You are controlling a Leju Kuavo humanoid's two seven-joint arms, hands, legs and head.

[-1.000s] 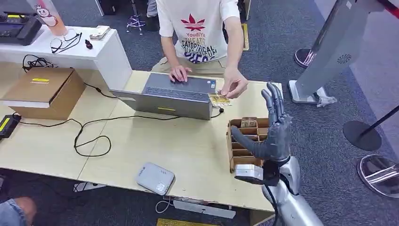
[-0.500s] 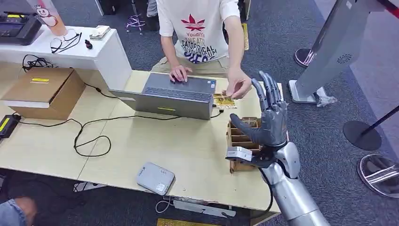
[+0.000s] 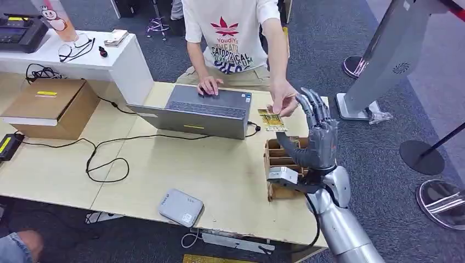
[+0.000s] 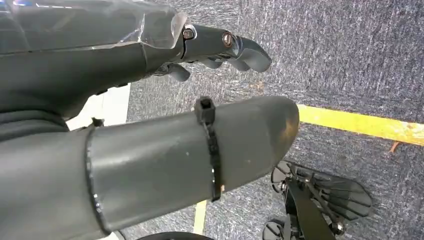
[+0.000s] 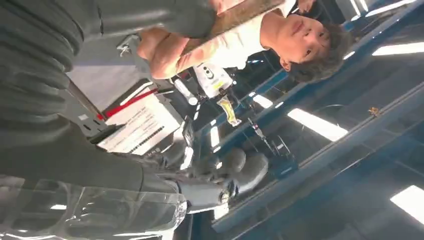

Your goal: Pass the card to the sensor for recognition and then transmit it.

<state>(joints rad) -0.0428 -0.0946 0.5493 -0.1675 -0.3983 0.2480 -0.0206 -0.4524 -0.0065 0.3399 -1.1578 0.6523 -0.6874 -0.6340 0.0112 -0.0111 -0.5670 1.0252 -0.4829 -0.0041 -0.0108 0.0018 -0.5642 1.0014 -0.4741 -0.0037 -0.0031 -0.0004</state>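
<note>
A person seated across the table (image 3: 219, 170) pinches a yellow patterned card (image 3: 272, 119) in one hand (image 3: 283, 98), at my raised right hand (image 3: 317, 139). That hand is upright, fingers spread, thumb stretched toward the card, nothing in its grasp. The right wrist view has the card's brown edge (image 5: 240, 12) beside the person's fingers, meeting the tip of my dark thumb. A grey flat sensor (image 3: 181, 207) lies at the table's near edge. My left hand (image 4: 125, 100) hangs over carpet, loosely extended and empty.
A cardboard divider box (image 3: 279, 161) with cards in it stands under my right hand. An open laptop (image 3: 197, 112) sits before the person, and a black cable (image 3: 107, 159) loops across the table. A brown carton (image 3: 52, 107) is at the left, a white kiosk stand (image 3: 384, 55) at the right.
The person's hand has carried the card rightward toward my right hand. My right hand has sunk a little and moved away from me, toward the card, still with its fingers spread.
</note>
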